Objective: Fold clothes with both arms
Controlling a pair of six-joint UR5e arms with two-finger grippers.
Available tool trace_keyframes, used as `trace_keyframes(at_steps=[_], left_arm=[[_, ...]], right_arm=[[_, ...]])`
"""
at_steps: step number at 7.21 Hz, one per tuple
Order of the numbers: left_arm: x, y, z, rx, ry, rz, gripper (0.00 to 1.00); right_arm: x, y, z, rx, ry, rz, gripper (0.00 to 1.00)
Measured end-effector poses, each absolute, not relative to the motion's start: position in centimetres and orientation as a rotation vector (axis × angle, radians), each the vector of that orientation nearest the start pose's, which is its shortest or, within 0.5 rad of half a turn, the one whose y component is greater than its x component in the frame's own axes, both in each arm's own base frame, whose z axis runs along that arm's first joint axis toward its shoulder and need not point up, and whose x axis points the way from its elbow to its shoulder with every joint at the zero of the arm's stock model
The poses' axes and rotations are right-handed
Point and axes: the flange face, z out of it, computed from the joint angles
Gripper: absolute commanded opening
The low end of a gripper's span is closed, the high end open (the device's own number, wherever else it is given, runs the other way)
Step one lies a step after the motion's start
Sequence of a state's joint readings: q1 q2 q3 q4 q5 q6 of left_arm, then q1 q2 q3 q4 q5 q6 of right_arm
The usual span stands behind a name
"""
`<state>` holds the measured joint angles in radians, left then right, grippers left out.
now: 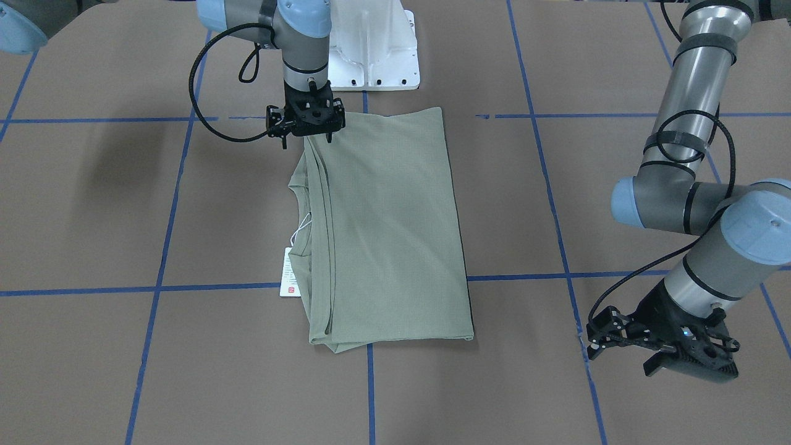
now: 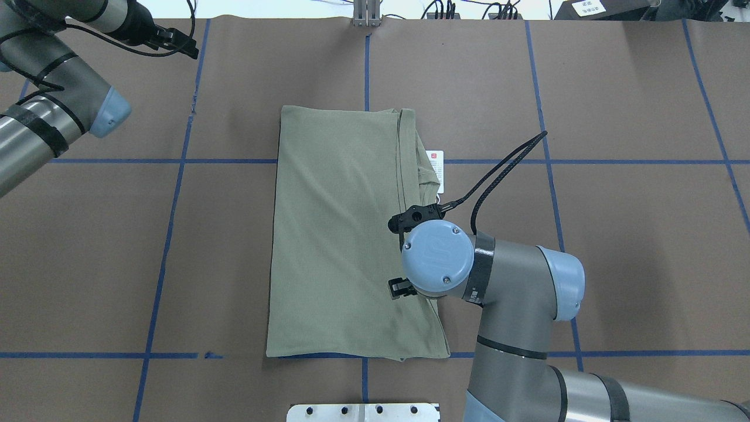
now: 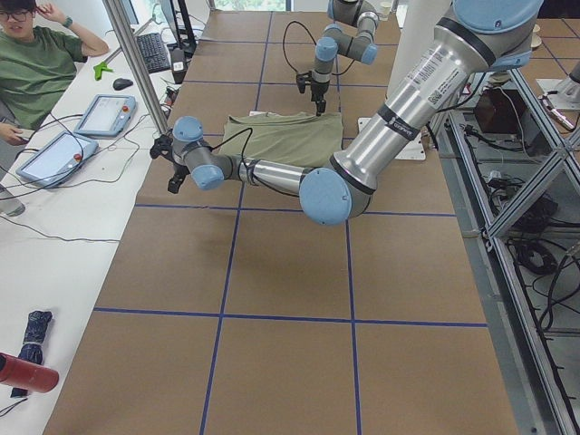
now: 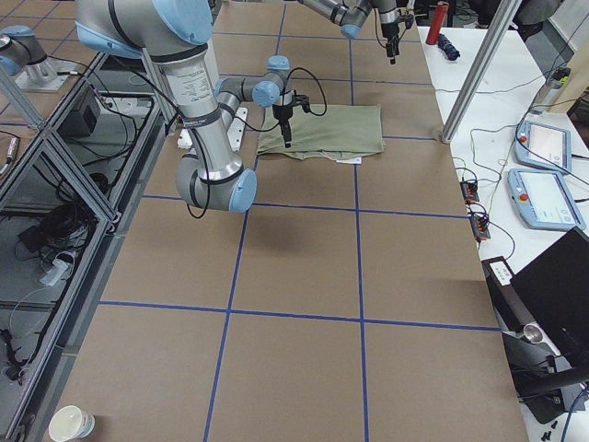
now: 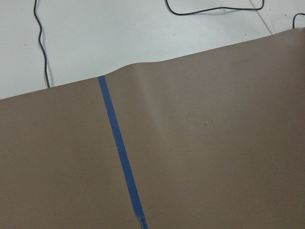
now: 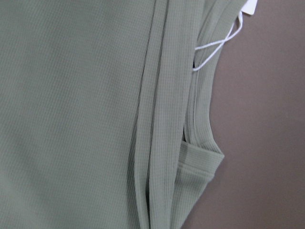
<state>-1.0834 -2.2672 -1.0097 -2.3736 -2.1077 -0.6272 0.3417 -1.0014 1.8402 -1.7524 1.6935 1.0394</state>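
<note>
The sage-green shirt (image 1: 389, 228) lies folded into a long rectangle at the table's middle, also seen in the overhead view (image 2: 340, 234). Its neckline and white-and-red hang tag (image 1: 288, 275) stick out on the robot's right side. My right gripper (image 1: 308, 141) hovers open and empty over the shirt's layered edge near the robot-side corner; its wrist view shows those folds (image 6: 162, 119) and the tag string (image 6: 214, 47). My left gripper (image 1: 592, 345) is open and empty, far from the shirt near the table's far left edge, as the overhead view (image 2: 186, 47) shows.
The white pedestal base (image 1: 374, 55) stands just behind the shirt. Blue tape lines (image 1: 154, 287) grid the brown paper cover. The left wrist view shows the paper's far edge (image 5: 143, 64) with white tabletop and cables beyond. An operator (image 3: 36, 63) and teach pendants (image 3: 104, 113) are past that edge.
</note>
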Motion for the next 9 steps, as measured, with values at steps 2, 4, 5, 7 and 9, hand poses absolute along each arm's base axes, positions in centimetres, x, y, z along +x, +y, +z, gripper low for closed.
trace_keyframes(at_steps=[2, 4, 5, 7, 9], left_arm=[[29.7, -73.6, 40.6, 0.512, 0.903, 0.124, 1.00], [29.7, -73.5, 40.6, 0.512, 0.903, 0.125, 1.00], [29.7, -73.5, 40.6, 0.512, 0.903, 0.125, 1.00], [29.7, -73.6, 40.6, 0.512, 0.903, 0.125, 1.00], [29.7, -73.5, 40.4, 0.515, 0.905, 0.126, 1.00]], right_arm=[[-56.6, -34.0, 25.7, 0.181, -0.684, -0.244, 1.00], [-57.0, -34.1, 26.6, 0.164, -0.681, -0.252, 1.00], [-56.9, -33.9, 27.3, 0.149, -0.663, -0.254, 1.00], [-56.7, -33.9, 28.2, 0.125, -0.623, -0.252, 1.00], [-55.8, -34.5, 30.0, 0.116, -0.586, -0.237, 1.00]])
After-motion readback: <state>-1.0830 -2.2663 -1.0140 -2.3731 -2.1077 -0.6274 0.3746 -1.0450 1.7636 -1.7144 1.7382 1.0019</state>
